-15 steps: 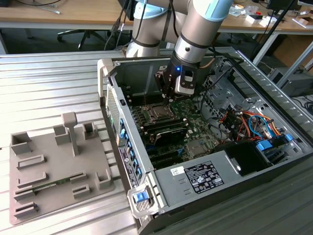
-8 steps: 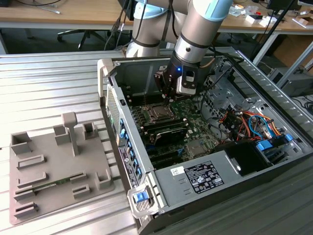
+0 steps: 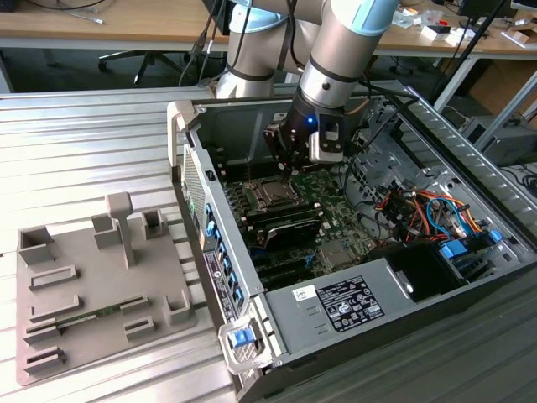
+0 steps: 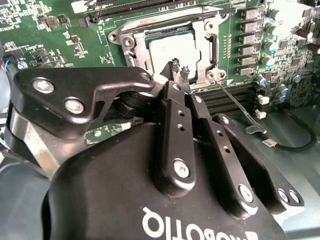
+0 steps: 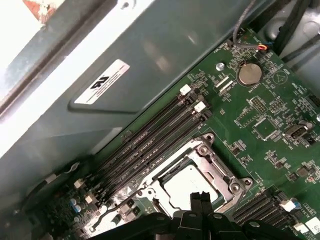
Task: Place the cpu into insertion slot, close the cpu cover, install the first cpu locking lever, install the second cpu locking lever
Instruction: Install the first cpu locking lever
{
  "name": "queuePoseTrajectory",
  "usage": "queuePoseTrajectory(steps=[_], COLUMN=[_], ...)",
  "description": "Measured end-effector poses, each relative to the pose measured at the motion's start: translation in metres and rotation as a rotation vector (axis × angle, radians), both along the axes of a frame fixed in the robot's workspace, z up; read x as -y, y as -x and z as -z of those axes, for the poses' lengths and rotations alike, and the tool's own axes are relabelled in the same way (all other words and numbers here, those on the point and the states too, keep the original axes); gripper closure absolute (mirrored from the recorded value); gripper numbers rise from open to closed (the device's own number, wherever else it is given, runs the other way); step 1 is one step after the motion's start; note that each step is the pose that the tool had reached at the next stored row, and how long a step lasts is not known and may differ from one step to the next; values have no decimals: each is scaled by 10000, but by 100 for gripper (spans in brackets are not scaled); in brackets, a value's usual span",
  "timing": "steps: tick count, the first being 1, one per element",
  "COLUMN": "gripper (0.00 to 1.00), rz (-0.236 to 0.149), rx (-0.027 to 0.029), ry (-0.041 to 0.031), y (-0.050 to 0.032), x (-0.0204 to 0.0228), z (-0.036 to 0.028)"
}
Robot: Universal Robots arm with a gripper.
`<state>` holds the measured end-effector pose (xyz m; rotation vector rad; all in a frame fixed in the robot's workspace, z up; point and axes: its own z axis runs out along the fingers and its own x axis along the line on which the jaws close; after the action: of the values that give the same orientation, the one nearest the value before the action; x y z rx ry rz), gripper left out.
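Claw: black two-fingered gripper (image 3: 290, 172), tips narrowed almost together with nothing between them, at 1 o'clock from the socket in the exterior view.
Chip: small square silvery-topped cpu (image 4: 172, 50), seated in the square metal-rimmed insertion slot (image 4: 125, 42).
Cover: thin silvery cpu cover (image 4: 204, 50), lying flat around the chip.
Lever: thin wire locking lever (image 4: 235, 102), angled outward from a socket corner.
Tray: flat grey plastic tray (image 3: 84, 277), at 8 o'clock from the socket in the exterior view.

From the exterior view, my gripper (image 3: 290, 173) hides the insertion slot's (image 3: 267, 196) one-o'clock corner; contact there is too small to tell.
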<state>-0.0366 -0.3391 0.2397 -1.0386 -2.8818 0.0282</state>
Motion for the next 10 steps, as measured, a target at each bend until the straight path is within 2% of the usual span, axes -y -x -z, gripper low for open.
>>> queuePoseTrajectory(steps=[9, 10], gripper=[89, 89], rz=[-684, -884], rx=[0, 0], ry=[-2, -4], y=[-1, -1], x=[0, 0], z=[0, 0])
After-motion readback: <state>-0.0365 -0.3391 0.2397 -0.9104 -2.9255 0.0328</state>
